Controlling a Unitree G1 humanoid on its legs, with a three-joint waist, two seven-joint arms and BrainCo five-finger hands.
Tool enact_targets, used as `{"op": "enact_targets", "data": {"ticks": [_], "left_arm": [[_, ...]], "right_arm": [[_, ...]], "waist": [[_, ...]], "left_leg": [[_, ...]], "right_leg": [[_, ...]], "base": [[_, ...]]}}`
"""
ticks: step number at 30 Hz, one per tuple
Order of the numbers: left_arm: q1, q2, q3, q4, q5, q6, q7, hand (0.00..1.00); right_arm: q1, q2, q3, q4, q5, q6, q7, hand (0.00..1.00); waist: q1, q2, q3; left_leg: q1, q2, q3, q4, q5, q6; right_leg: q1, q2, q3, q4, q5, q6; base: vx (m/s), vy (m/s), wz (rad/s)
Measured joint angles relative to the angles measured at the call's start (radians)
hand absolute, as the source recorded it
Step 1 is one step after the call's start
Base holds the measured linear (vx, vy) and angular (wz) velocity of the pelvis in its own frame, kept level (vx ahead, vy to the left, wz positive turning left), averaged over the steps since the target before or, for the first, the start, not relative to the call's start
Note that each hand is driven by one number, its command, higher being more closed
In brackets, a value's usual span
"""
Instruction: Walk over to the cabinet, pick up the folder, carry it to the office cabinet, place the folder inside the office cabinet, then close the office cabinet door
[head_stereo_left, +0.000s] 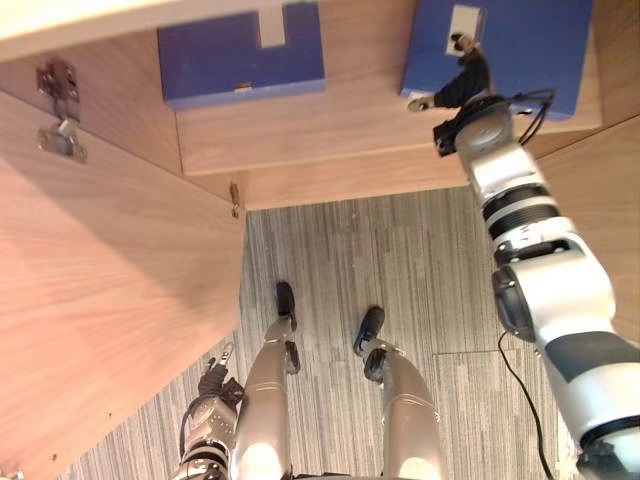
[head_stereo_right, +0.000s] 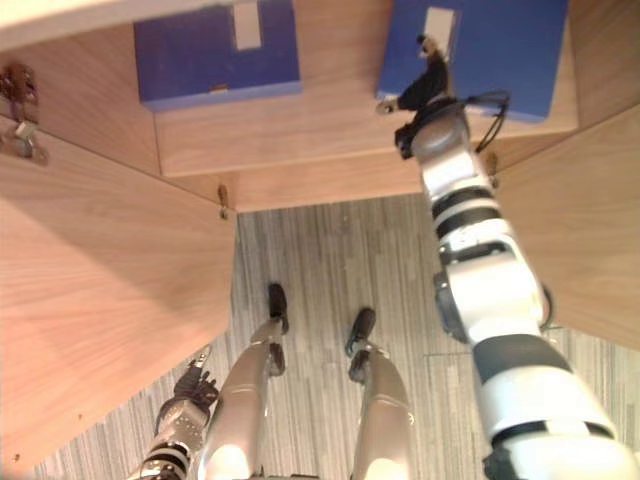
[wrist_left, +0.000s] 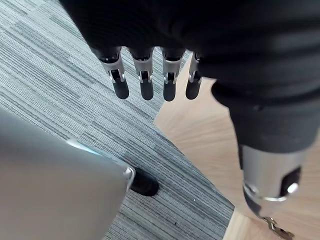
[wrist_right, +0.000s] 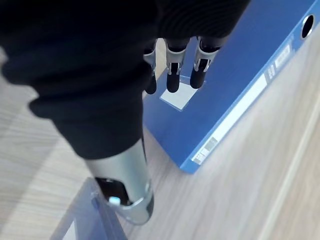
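— Left hand (head_stereo_right: 193, 385) hangs low beside the leg, over the carpet (head_stereo_left: 330, 260). Its fingers (wrist_left: 145, 85) are straight and relaxed and hold nothing. Any worry there?
— Only the cabinet door (head_stereo_left: 110, 280) next to it. It stands swung out with its hinge (head_stereo_left: 60, 110) exposed. I'd guess a careless swing of that arm could knock the panel.
— Next along, on the shelf (head_stereo_left: 340, 140)?
— 2 blue folders lie flat, well apart. The left folder (head_stereo_left: 240, 55) sits alone with nothing touching it. The right folder (head_stereo_left: 520, 50) has the right hand (head_stereo_left: 462, 85) over its nearer left corner.
— Is that hand gripping it?
— No. In the right wrist view its fingers (wrist_right: 173, 80) are stretched out straight, dark tips above the white label (wrist_right: 176, 98), and the thumb is spread off to the side. I cannot tell whether the tips touch the cover.
— So what could go wrong?
— A flat folder on a flat shelf gives the fingers nothing to curl under. If they press down and pull, I'd expect it to slide rather than lift, perhaps off the shelf's front edge to the floor. A pinch at 1 corner alone would probably let the far end droop and twist free.
— And further right?
— A wooden panel (head_stereo_left: 600, 200) stands near the forearm, so a wide elbow move could bump it. Swinging the door shut with that arm inside would trap it.
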Motion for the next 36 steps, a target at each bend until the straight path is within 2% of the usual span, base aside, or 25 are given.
{"op": "enact_targets", "data": {"ticks": [4,6,10,12,14,17,19,26,32,34,35,36], "left_arm": [[0.014,-0.003,0.009,0.023,0.009,0.000,0.000,0.00],[0.049,-0.015,0.011,0.032,0.049,-0.001,0.001,0.00],[0.077,-0.031,-0.013,0.044,0.125,-0.002,0.010,0.00],[0.081,-0.033,-0.042,0.044,0.156,0.000,0.016,0.00],[0.084,-0.030,-0.089,0.038,0.211,0.005,0.023,0.00],[0.130,-0.029,-0.182,-0.019,0.245,0.003,0.021,0.00],[0.173,-0.030,-0.195,-0.018,0.271,-0.009,0.021,0.00],[0.234,0.025,-0.286,0.058,0.388,0.014,0.028,0.00],[0.242,0.052,-0.348,0.080,0.397,0.016,0.018,0.00],[0.248,0.063,-0.343,0.080,0.400,0.016,0.018,0.00],[0.247,0.071,-0.333,0.079,0.406,0.016,0.018,0.00],[0.247,0.069,-0.313,0.076,0.403,0.016,0.018,0.00]], "right_arm": [[0.244,0.097,-0.085,-0.056,0.015,-0.027,-0.001,0.00],[0.460,0.174,-0.131,-0.115,0.014,-0.036,-0.008,0.00],[0.789,0.288,-0.182,-0.168,-0.001,-0.063,-0.024,0.00],[0.902,0.343,-0.215,-0.168,-0.001,-0.066,-0.031,0.00],[1.017,0.383,-0.252,-0.139,0.001,-0.074,-0.031,0.00],[1.125,0.401,-0.343,-0.040,0.046,-0.083,-0.019,0.00],[1.173,0.405,-0.414,0.016,0.073,-0.088,-0.010,0.00],[1.263,0.411,-0.555,0.071,0.119,-0.105,0.001,0.00],[1.273,0.391,-0.554,0.091,0.143,-0.111,0.012,0.00],[1.271,0.392,-0.553,0.093,0.158,-0.113,0.013,0.00],[1.269,0.390,-0.553,0.093,0.159,-0.116,0.014,0.00],[1.270,0.388,-0.553,0.093,0.159,-0.119,0.014,0.00]], "waist": [[0.000,-0.009,-0.050],[-0.002,-0.012,-0.112],[-0.008,-0.016,-0.182],[-0.022,-0.016,-0.188],[-0.036,-0.020,-0.220],[-0.043,-0.024,-0.265],[-0.044,-0.026,-0.283],[-0.060,-0.040,-0.326],[-0.068,-0.041,-0.337],[-0.065,-0.048,-0.327],[-0.063,-0.050,-0.302],[-0.062,-0.047,-0.291]], "left_leg": [[0.119,0.001,0.024,-0.058,0.000,-0.002],[0.203,-0.001,0.038,-0.122,0.008,-0.014],[0.312,-0.001,0.040,-0.206,0.029,-0.032],[0.369,-0.002,0.045,-0.223,0.029,-0.033],[0.427,-0.008,0.047,-0.250,0.030,-0.036],[0.487,-0.030,0.035,-0.280,0.031,-0.037],[0.522,-0.039,0.033,-0.302,0.033,-0.033],[0.582,-0.064,0.037,-0.310,0.014,-0.018],[0.612,-0.065,0.072,-0.306,0.000,-0.018],[0.595,-0.051,0.087,-0.235,-0.043,-0.019],[0.559,-0.030,0.087,-0.117,-0.104,-0.020],[0.542,-0.015,0.084,-0.059,-0.133,-0.019]], "right_leg": [[0.112,0.016,0.003,-0.069,0.011,0.011],[0.189,0.030,0.005,-0.129,0.019,0.016],[0.281,0.049,-0.004,-0.180,0.020,0.017],[0.339,0.053,-0.005,-0.201,0.021,0.018],[0.395,0.057,-0.003,-0.226,0.025,0.025],[0.462,0.053,-0.004,-0.267,0.034,0.038],[0.492,0.048,-0.005,-0.291,0.038,0.045],[0.585,0.044,0.003,-0.385,0.070,0.066],[0.616,0.054,0.038,-0.430,0.097,0.065],[0.619,0.056,0.058,-0.423,0.096,0.064],[0.630,0.059,0.059,-0.414,0.092,0.060],[0.640,0.064,0.059,-0.413,0.089,0.055]], "base": [[0.11,-0.017,-0.11],[0.13,-0.015,-0.13],[0.15,-0.048,-0.02],[0.09,-0.039,0.00],[0.06,0.000,0.00],[0.03,0.053,0.05],[-0.02,0.072,0.08],[-0.02,0.050,0.00],[0.00,0.010,-0.16],[0.01,-0.024,-0.31],[0.00,-0.051,-0.14],[0.01,-0.060,-0.08]]}}
